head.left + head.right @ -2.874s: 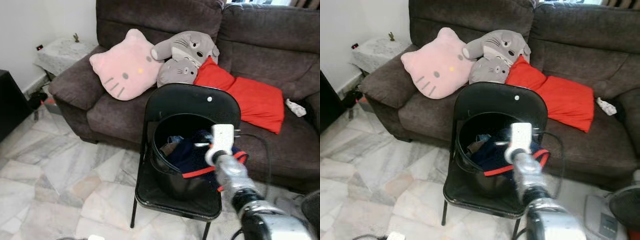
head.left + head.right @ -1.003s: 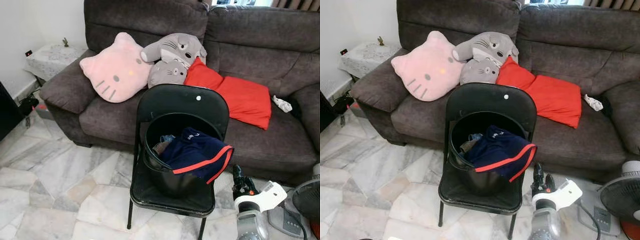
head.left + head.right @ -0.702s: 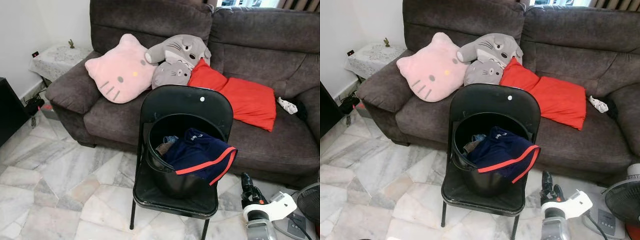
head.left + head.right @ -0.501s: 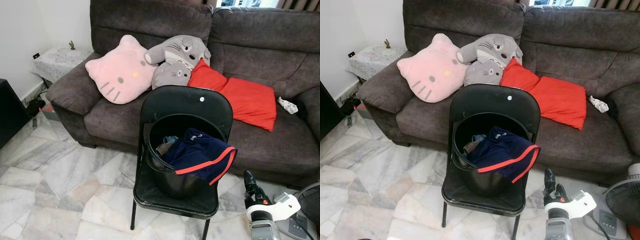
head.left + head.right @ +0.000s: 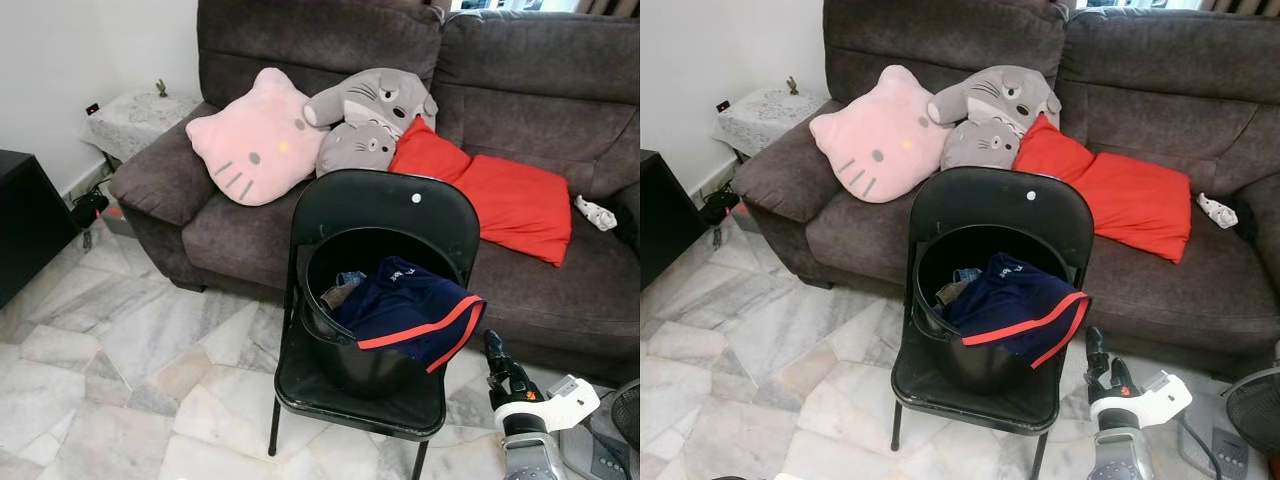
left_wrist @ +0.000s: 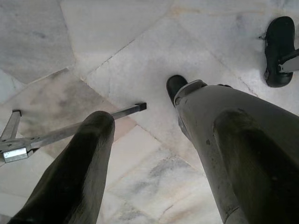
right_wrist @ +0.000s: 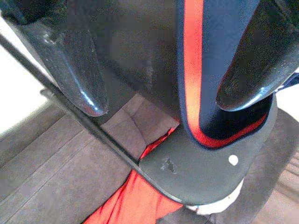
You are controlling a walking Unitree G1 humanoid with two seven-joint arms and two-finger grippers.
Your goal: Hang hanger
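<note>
A black folding chair [image 5: 370,215] stands on the marble floor [image 5: 130,340] in front of a dark grey sofa [image 5: 520,80]. On its seat sits a black bucket [image 5: 345,345], and a navy garment with a red stripe [image 5: 410,310] spills over the bucket's rim on the side nearer the robot's right. I can see no hanger anywhere around the chair, the bucket or the sofa, so I cannot say where it lies relative to either set of jaws.

The right gripper [image 5: 497,360] is low beside the chair, just off the seat's right edge and below the draped garment, its black fingers pointing forward, nearly level. From its wrist camera the two fingers [image 7: 79,70] stand well apart with nothing pinched between them; the garment's red stripe [image 7: 191,70] and the chair back lie beyond the gap, not touched.

The left gripper [image 6: 154,154] hangs down over the floor, its fingers spread wide and empty, with the robot's black foot [image 6: 279,51] and a metal bar beneath.

On the sofa rest a pink cat-face cushion [image 5: 255,140], a grey plush [image 5: 370,115] and a red cushion [image 5: 490,195].
</note>
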